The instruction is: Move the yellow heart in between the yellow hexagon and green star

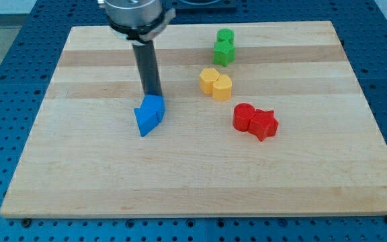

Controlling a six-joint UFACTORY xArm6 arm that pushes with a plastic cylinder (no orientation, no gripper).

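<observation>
Two yellow blocks touch each other right of the board's middle. The left one looks like the yellow hexagon [209, 79] and the right one like the yellow heart [223, 87]. The green star [223, 54] lies above them near the view's top, touching a green round block [225, 37]. My tip [153, 94] is well left of the yellow blocks. It rests at the upper edge of a blue pair, a blue cube [154, 106] and a blue triangle [144, 122].
A red round block [244, 116] and a red star [265, 125] touch each other below and right of the yellow pair. The wooden board [79, 168] lies on a blue perforated table.
</observation>
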